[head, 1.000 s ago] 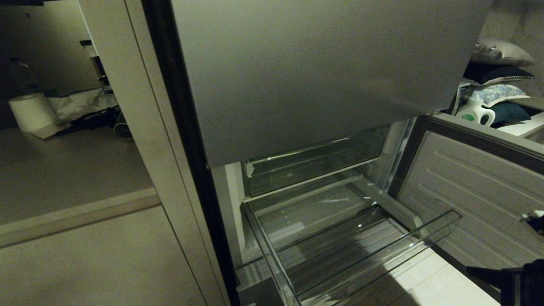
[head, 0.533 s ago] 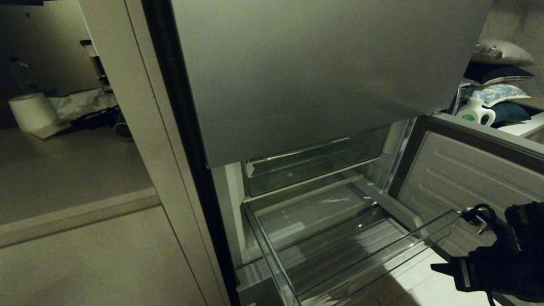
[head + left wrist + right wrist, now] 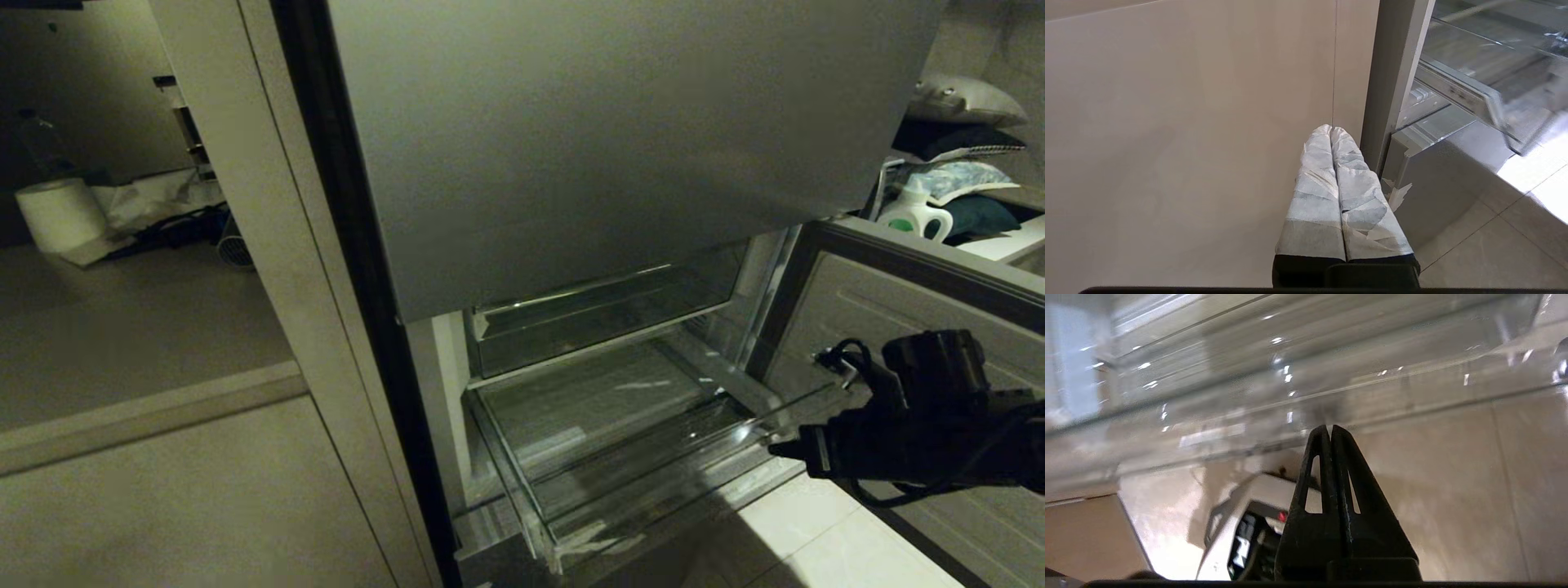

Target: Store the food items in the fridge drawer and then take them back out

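Observation:
The fridge drawer is a clear ridged bin, partly pulled out of the lower compartment, and nothing shows inside it. The food items are out of view. My right gripper reaches in from the right, shut and empty, with its black tip against the drawer's clear front wall near the right end. In the right wrist view the shut fingertips meet the clear drawer front. My left gripper, wrapped in white tape, is shut and empty, hanging parked beside the fridge's lower left corner.
A grey steel door panel hangs above the drawer. The lower door stands open on the right, close behind my right arm. A second clear bin sits above. A detergent bottle and a paper roll stand farther off.
My right arm came in from the lower right and swung down and left to the drawer's front. The drawer has slid partway back into the fridge.

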